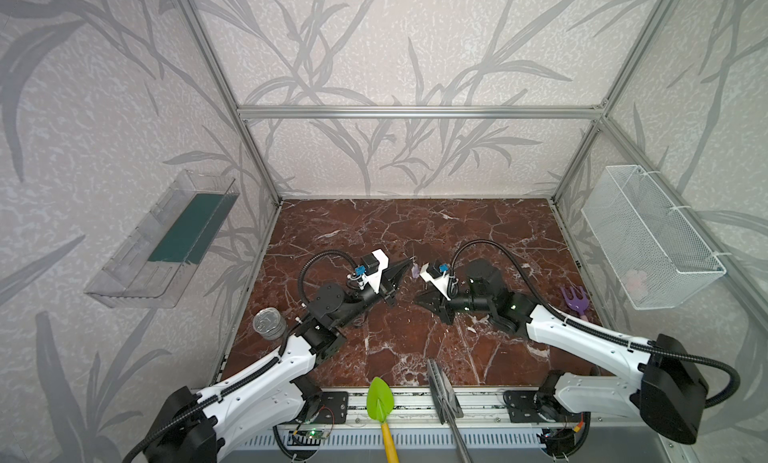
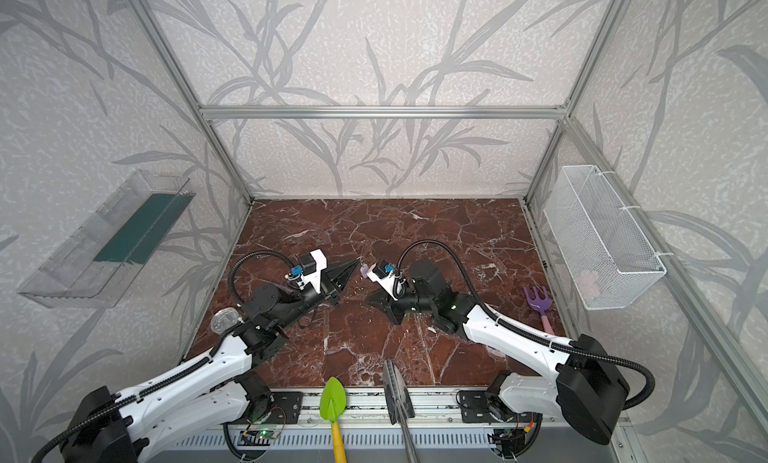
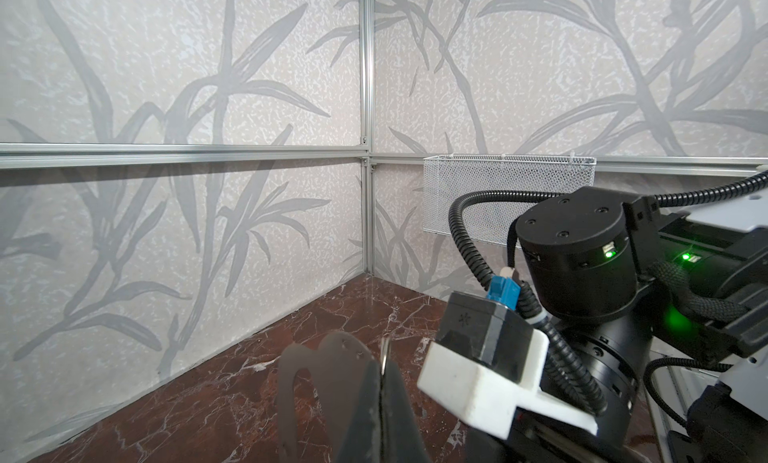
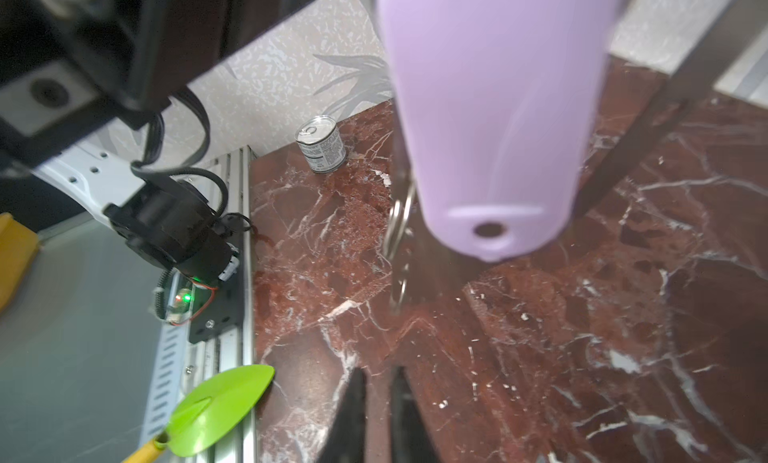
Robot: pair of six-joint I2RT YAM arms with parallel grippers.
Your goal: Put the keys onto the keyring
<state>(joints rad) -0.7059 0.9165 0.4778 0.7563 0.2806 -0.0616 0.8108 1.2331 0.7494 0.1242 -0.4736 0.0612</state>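
My left gripper (image 1: 409,260) hovers over the middle of the marble floor, shut on the thin metal ring (image 3: 385,353) of the keyring. The keyring's flat grey tag (image 3: 328,382) hangs beside the left fingers. The lilac key (image 1: 414,270) hangs just past the left fingertips, against the right wrist camera. In the right wrist view the lilac key (image 4: 494,120) fills the picture, with the ring (image 4: 398,222) beside it. I cannot tell whether the key sits on the ring. My right gripper (image 1: 417,300) points down-left with nothing in it, only a thin slit between its tips.
A silver tin can (image 1: 269,323) stands at the left edge by the left arm. A purple toy rake (image 1: 575,298) lies at the right edge. A green shovel (image 1: 380,402) and a grey tool (image 1: 442,394) lie on the front rail. A wire basket (image 1: 648,236) hangs on the right wall.
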